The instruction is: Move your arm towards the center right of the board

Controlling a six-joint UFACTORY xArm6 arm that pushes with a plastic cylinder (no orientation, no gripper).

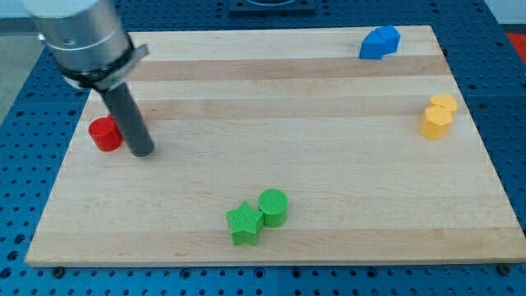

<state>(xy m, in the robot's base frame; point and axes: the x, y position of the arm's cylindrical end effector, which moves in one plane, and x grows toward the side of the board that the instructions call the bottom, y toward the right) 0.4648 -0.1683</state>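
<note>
Currently moving just right of red cylinder (105, 133), my tip (143, 151) (no jaws fitted); risks overshooting into yellow block (438, 116) crossing table (329, 164) rightward.

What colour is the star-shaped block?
Green. The star block shows in the camera view, near the view's bottom, touching a green cylinder.

Red cylinder (104, 133) sits nr view's left edge, mid-height. Blue block (379, 43), irregular shape, at view's top right. Yellow block (438, 116), shape unclear, nr right edge, below the blue 1. Green star (244, 224) & green cylinder (274, 207) touch each other at view's bottom centre, star to the left. Blue perforated surface (25, 123) surrounds it all.
</note>
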